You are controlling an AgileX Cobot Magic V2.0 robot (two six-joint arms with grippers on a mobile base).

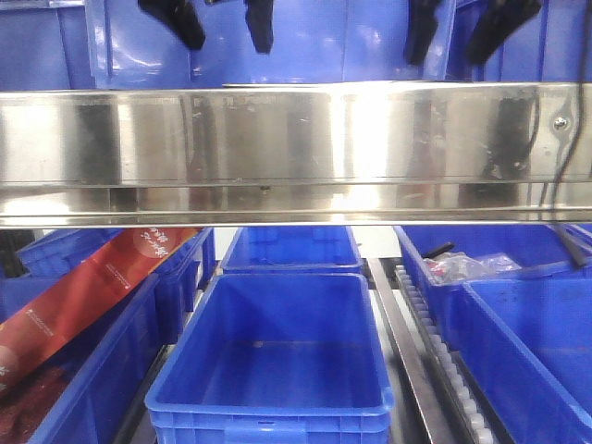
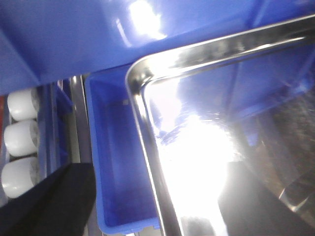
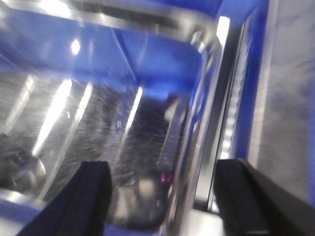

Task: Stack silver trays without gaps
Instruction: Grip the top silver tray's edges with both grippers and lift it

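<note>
In the left wrist view a silver tray (image 2: 221, 147) fills the right side, its rounded corner at the upper left and glare on its floor. My left gripper (image 2: 155, 184) is open, its dark fingers (image 2: 47, 204) straddling the tray's left rim without gripping it. In the right wrist view a silver tray (image 3: 98, 113) lies beside a metal rail. My right gripper (image 3: 162, 169) is open, with the tray's right rim between its fingers (image 3: 91, 196). I cannot tell whether it is the same tray. In the front view both grippers, left (image 1: 217, 28) and right (image 1: 461, 32), hang at the top; the trays are hidden there.
A long shiny steel shelf beam (image 1: 296, 153) crosses the front view. Below it stand deep blue bins (image 1: 277, 351), one holding a red carton (image 1: 83, 296). White conveyor rollers (image 2: 19, 135) run beside a blue bin (image 2: 115, 162) left of the tray.
</note>
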